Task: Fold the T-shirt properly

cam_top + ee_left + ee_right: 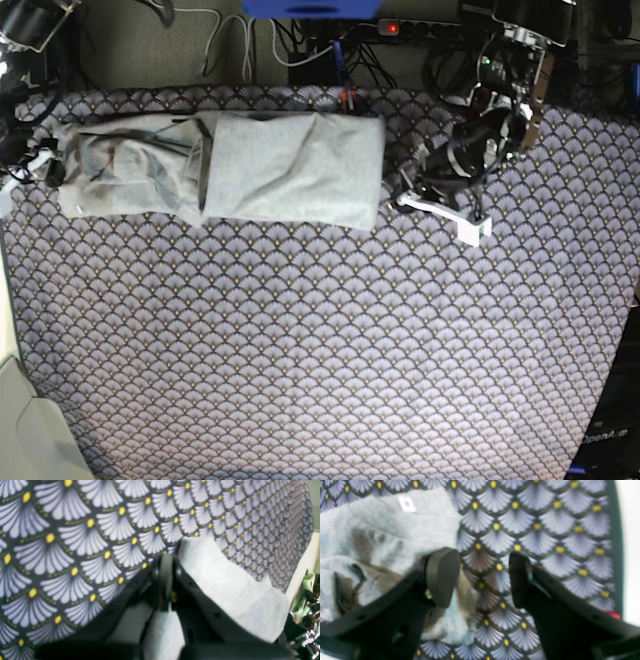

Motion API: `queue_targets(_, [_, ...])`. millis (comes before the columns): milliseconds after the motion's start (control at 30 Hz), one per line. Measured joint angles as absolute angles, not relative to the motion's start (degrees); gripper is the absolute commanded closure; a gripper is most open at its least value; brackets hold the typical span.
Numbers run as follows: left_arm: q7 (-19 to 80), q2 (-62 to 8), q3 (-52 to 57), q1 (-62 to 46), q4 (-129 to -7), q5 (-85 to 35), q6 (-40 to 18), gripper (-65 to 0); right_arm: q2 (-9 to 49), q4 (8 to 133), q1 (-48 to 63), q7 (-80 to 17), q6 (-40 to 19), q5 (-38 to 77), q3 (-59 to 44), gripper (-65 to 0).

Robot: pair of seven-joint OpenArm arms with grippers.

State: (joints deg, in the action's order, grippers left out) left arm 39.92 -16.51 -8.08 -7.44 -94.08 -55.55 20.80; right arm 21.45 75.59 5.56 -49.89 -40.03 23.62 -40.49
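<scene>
Left gripper (pixel 166 580) is seen shut beside an edge of the T-shirt (pixel 220 165), no cloth being pinched between the closed jaws in the left wrist view. In the base view this arm is placed at the shirt's end nearest that view's right, where the hem lies flat and free, with the gripper tip seen just beside it. The T-shirt is laid along the far side of the purple fan-patterned tablecloth (pixel 320 340) as a long band, smoother toward the left gripper and rumpled at the opposite end. Right gripper (pixel 483 580) is held with its jaws wide apart and nothing between them, one finger (pixel 442 576) set over the crumpled cloth and the other over bare tablecloth.

For the step in hand, the grip is best judged secure only if both layers of the hem are caught. The edge should be lifted just clear of the tablecloth and carried straight along the band, so that the fold line is kept square. The rumpled end is best pinned or flattened first, so that creases are not trapped under the fold.
</scene>
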Motion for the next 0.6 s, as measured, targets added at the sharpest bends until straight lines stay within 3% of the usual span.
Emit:
queue_targets(300, [42.6, -16.5, -8.0, -7.5, -94.2, -55.5, 20.8, -0.3, 21.6, 75.5, 5.6, -50.4, -40.0, 23.6, -40.7, -39.9])
queue_targets(600, [42.8, -16.5, -8.0, -7.4, -94.1, -55.4, 20.8, -0.3, 21.8, 75.7, 2.8, -57.5, -40.0, 23.5, -41.0, -40.0])
